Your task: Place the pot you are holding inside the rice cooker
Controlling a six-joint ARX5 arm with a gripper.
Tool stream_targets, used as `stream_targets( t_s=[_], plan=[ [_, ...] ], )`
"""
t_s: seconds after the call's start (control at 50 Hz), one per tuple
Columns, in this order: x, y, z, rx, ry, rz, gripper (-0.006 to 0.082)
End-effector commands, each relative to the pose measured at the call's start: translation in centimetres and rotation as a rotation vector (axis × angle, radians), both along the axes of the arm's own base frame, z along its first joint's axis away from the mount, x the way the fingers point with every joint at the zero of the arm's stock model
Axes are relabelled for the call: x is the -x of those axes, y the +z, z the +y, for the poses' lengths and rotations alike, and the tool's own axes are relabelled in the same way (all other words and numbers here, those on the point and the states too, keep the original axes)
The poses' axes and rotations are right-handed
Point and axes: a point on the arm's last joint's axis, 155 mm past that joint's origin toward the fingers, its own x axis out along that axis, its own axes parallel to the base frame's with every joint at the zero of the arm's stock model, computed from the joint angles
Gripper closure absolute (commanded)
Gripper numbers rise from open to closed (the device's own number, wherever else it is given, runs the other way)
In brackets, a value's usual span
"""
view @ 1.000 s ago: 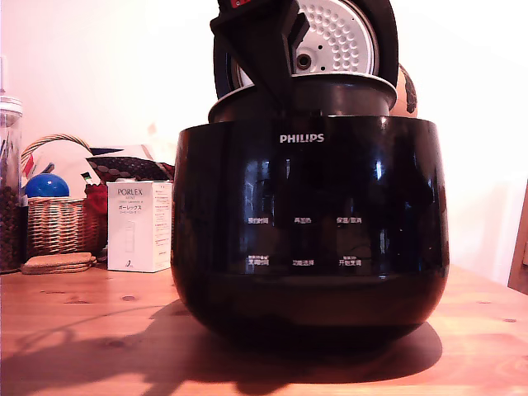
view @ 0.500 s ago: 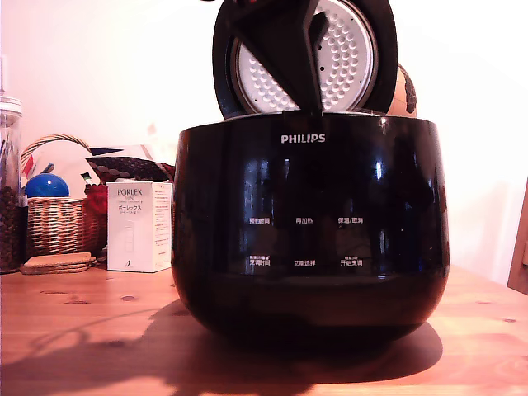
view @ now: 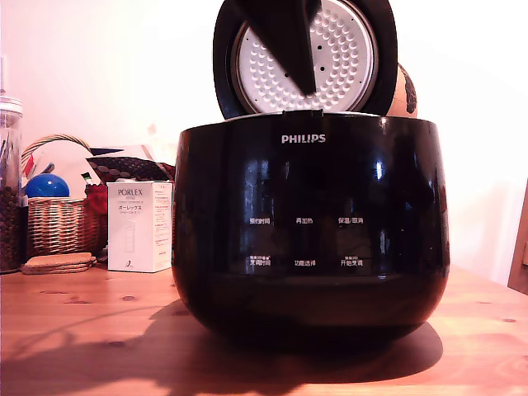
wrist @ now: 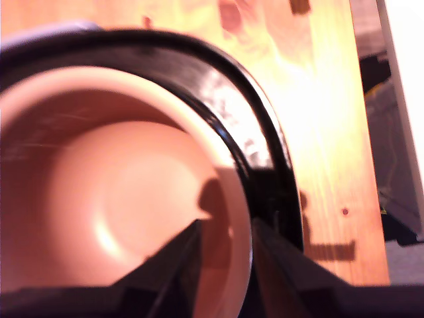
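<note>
The rice cooker (view: pixel 309 223) is a large glossy black PHILIPS body standing on the wooden table, its lid (view: pixel 338 58) tipped up behind with the dimpled silver plate facing forward. In the wrist view the pot (wrist: pixel 119 192) sits down inside the cooker's black rim (wrist: pixel 218 93); its inside looks pinkish in this light. The cooker body hides the pot in the exterior view. My gripper (view: pixel 301 78) hangs above the cooker's opening, in front of the lid. Its fingers (wrist: pixel 179 265) stand apart on either side of the pot's rim, clear of it, so my gripper (wrist: pixel 226 224) is open.
At the exterior view's left stand a white PORLEX box (view: pixel 139 225), a wicker basket (view: pixel 58 223) with a blue ball (view: pixel 46 185), a glass jar (view: pixel 10 190) and cork coasters (view: pixel 58 262). The wooden table (view: pixel 82 330) stretches in front of the cooker.
The pot went from sticking out above the cooker's rim, held by my gripper, to down inside the cooker. My gripper then let go and rose up in front of the lid.
</note>
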Motion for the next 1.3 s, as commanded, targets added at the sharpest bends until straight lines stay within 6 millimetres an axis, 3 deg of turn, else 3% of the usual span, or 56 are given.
stream_targets(
  t_s=[0.0,0.06,0.28,0.5,0.78,1.02,1.14,1.28],
  plan=[
    [0.2,1.6,0.1,0.034,0.028,-0.007,0.07],
    [-0.1,2.3,0.0,0.051,0.053,-0.01,0.0795],
    [-3.1,3.7,2.1,0.068,0.287,-0.036,0.0788],
    [-8.8,5.1,6.6,0.128,0.684,-0.072,0.0788],
    [-14.3,11.0,10.5,0.377,0.941,-0.189,0.0788],
    [-16.8,15.1,14.5,0.505,1.071,-0.288,0.0788],
    [-17.5,16.3,15.2,0.546,1.086,-0.319,0.0788],
    [-17.6,16.3,15.5,0.548,1.092,-0.323,0.0788]
  ],
)
